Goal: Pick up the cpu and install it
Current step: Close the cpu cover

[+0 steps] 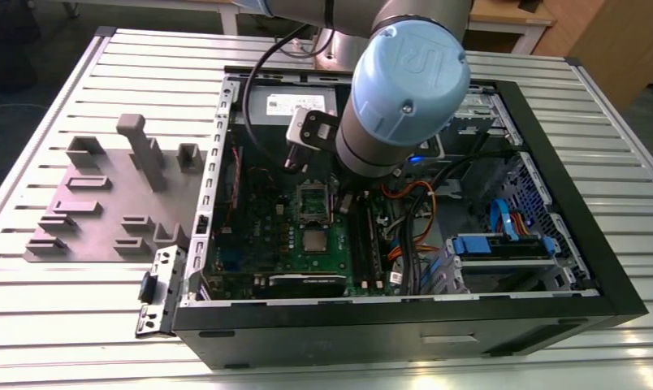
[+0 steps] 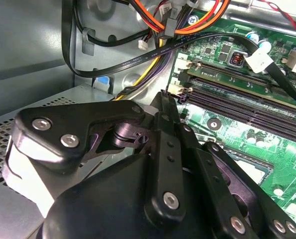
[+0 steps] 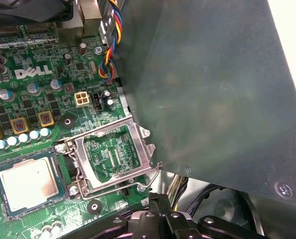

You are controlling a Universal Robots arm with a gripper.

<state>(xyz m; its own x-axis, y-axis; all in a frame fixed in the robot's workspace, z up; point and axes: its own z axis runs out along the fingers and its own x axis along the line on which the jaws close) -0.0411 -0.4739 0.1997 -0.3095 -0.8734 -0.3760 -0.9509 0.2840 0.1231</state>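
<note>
The arm (image 1: 403, 89) is brought in from 12 o'clock and angled down into the open case (image 1: 413, 329). The gripper (image 2: 163, 97) is held just above the board (image 3: 33, 99), its fingers clenched on nothing. The cpu (image 3: 26, 181) is seated in its socket beside the raised frame (image 3: 147, 149), at 7 o'clock of the wrist in the exterior view. The case is carried on a slatted bench (image 1: 586, 106), with a grey fixture (image 1: 99, 203) at its 9 o'clock.

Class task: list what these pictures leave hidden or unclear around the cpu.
Exterior view: the arm's blue joint hides part of the motherboard; the cpu is too small for detail.
First wrist view: a dark grey panel covers the board beside the socket frame.
Second wrist view: the gripper hides the board beneath it.
</note>
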